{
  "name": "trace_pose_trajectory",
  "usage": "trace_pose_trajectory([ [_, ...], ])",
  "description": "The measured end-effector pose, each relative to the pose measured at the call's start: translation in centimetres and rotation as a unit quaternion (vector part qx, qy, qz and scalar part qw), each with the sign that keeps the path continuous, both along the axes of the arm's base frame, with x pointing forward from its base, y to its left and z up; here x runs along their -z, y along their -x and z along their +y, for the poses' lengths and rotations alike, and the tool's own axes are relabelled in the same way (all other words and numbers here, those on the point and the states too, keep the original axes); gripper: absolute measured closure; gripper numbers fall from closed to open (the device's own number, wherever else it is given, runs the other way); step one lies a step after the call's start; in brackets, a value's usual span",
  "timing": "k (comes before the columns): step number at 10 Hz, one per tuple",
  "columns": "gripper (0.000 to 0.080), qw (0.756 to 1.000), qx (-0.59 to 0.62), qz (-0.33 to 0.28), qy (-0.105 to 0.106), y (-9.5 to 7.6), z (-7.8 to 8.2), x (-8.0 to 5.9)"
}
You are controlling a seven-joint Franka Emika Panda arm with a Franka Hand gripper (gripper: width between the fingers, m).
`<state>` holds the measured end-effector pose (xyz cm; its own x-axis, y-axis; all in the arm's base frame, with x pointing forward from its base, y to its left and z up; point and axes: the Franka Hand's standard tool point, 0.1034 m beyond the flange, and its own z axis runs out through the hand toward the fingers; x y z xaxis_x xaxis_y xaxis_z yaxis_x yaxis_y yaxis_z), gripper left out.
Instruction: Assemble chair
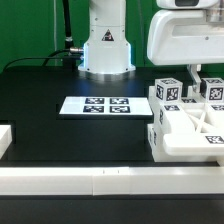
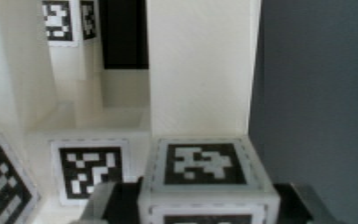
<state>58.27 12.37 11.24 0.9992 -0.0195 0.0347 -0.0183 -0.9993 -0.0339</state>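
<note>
The chair parts stand grouped at the exterior view's right: an X-ribbed panel (image 1: pixel 196 132) with tagged white blocks (image 1: pixel 168 91) behind it. My gripper (image 1: pixel 192 74) has come down among those blocks. In the wrist view a white block with a square tag on top (image 2: pixel 206 163) sits between my fingers (image 2: pixel 115 203), one dark pad pressed on each side, so the gripper (image 2: pixel 204 206) is shut on it. Another tagged face (image 2: pixel 91 166) lies beside it, and a tall white part with a tag (image 2: pixel 60 20) rises behind.
The marker board (image 1: pixel 97 105) lies flat on the black table in front of the robot base (image 1: pixel 105 48). A long white rail (image 1: pixel 100 181) runs along the near edge, and another white piece (image 1: pixel 5 141) sits at the exterior view's left.
</note>
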Motion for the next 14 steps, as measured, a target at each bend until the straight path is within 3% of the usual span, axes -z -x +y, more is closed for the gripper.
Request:
trace_pose_trajectory([
  [2,0.0517,1.0,0.019,0.001,-0.001,0.0,0.01,0.0],
  [6,0.0517,0.98,0.2,0.004,-0.023,-0.16,-0.03,-0.01],
  [8,0.0516,0.955,0.295,0.01,-0.034,-0.25,-0.1,-0.05],
  [12,0.0515,0.877,0.477,0.027,-0.051,-0.22,0.07,-0.03],
  [14,0.0508,0.882,0.468,0.026,-0.05,-0.22,0.04,-0.03],
])
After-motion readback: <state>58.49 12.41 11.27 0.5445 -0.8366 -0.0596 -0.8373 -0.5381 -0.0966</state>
